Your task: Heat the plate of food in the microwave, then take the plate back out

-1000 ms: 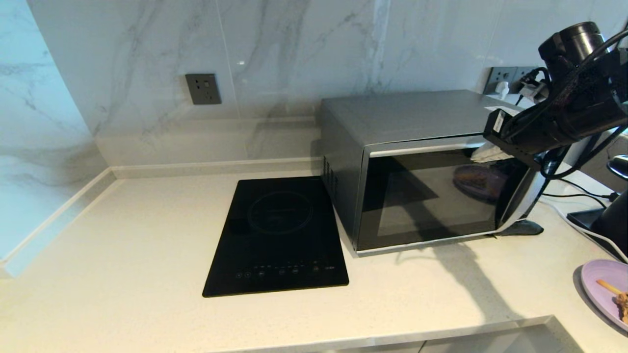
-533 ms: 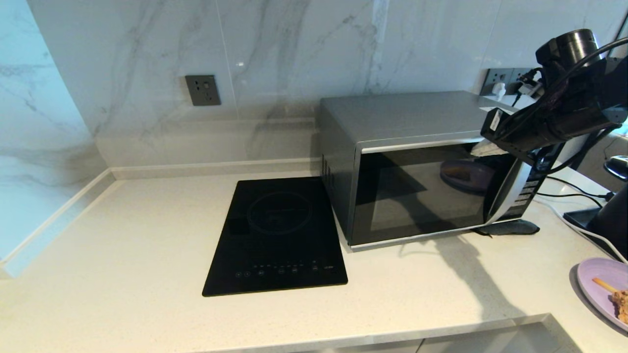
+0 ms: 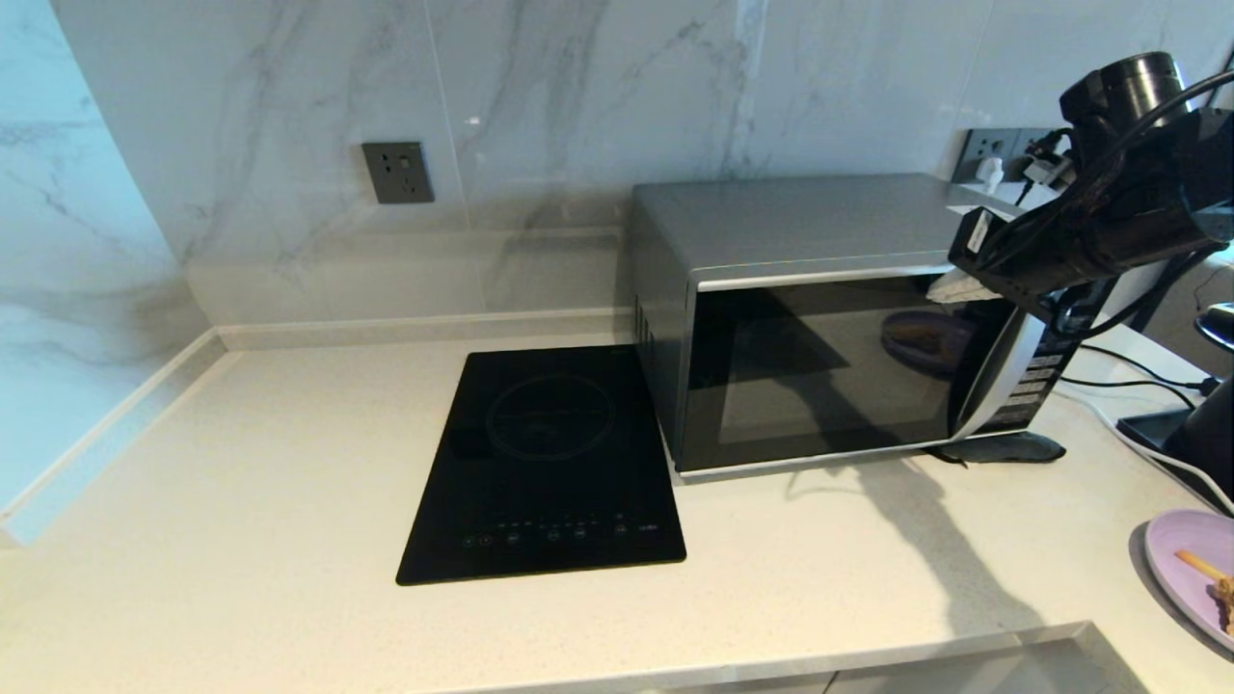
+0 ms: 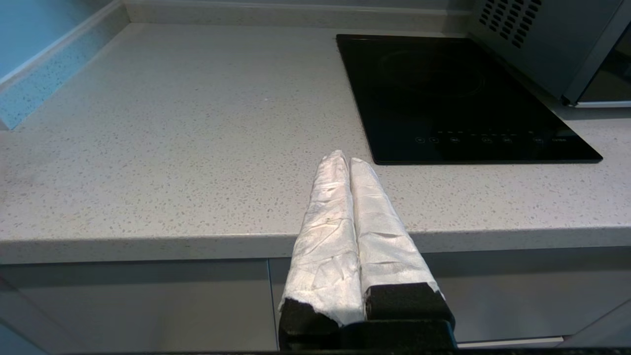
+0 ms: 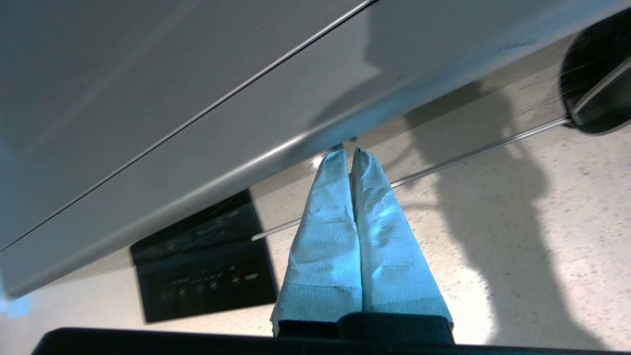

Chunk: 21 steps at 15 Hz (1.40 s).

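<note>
The silver-grey microwave (image 3: 800,222) stands at the back right of the counter, its dark glass door (image 3: 819,376) looking shut or very nearly so. My right gripper (image 3: 950,289) is shut and empty, its wrapped fingertips pressed against the door's upper right corner, just above the curved handle (image 3: 998,376). The right wrist view shows the same gripper (image 5: 347,153) meeting the door's silver edge (image 5: 236,172). The lilac plate of food (image 3: 1191,569) lies on the counter at the far right, partly cut off, and is mirrored in the glass. My left gripper (image 4: 345,158) hangs shut before the counter's front edge.
A flat black induction hob (image 3: 549,463) lies just left of the microwave. Wall sockets (image 3: 397,173) sit on the marble backsplash. Cables and a black stand (image 3: 1157,434) crowd the right side. A dark object (image 3: 1012,448) lies under the microwave's front right corner.
The microwave door has swung from slightly ajar in toward the oven body, with my right gripper following it. The left arm has not moved.
</note>
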### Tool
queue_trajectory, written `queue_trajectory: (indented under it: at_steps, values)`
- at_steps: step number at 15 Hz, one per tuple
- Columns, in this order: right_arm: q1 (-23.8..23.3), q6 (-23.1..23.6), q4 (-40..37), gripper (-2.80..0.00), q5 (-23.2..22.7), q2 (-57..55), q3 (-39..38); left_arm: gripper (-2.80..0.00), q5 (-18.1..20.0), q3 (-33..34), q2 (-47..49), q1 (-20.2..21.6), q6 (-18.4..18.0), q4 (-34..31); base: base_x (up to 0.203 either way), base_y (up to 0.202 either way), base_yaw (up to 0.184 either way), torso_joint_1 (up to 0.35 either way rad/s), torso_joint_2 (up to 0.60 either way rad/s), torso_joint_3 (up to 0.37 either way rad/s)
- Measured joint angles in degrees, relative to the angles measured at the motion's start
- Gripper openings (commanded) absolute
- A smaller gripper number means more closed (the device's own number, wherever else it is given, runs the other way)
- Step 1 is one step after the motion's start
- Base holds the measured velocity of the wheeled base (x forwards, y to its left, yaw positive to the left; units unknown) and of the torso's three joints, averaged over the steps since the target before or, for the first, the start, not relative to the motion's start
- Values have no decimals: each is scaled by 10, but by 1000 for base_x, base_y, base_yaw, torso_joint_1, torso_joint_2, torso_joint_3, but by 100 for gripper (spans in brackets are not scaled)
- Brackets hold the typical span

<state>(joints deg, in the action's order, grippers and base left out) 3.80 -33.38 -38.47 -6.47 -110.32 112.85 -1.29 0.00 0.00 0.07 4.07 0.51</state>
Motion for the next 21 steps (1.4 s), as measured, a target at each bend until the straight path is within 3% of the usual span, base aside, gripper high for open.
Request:
queue_trajectory:
  at_steps: [5, 10, 16, 21]
  values:
    - [1, -2, -41, -280, -41, 76, -32, -280, 0, 0, 0, 0, 0, 0, 0, 0, 0, 0, 0, 0]
    - [0, -2, -78, -280, -49, 206, -76, -280, 0, 0, 0, 0, 0, 0, 0, 0, 0, 0, 0, 0]
    - [-3, -16, -277, -280, 12, 351, -81, -280, 0, 0, 0, 0, 0, 0, 0, 0, 0, 0, 0, 0]
    - [-3, -49, -423, -280, 10, 488, -104, -280, 0, 0, 0, 0, 0, 0, 0, 0, 0, 0, 0, 0]
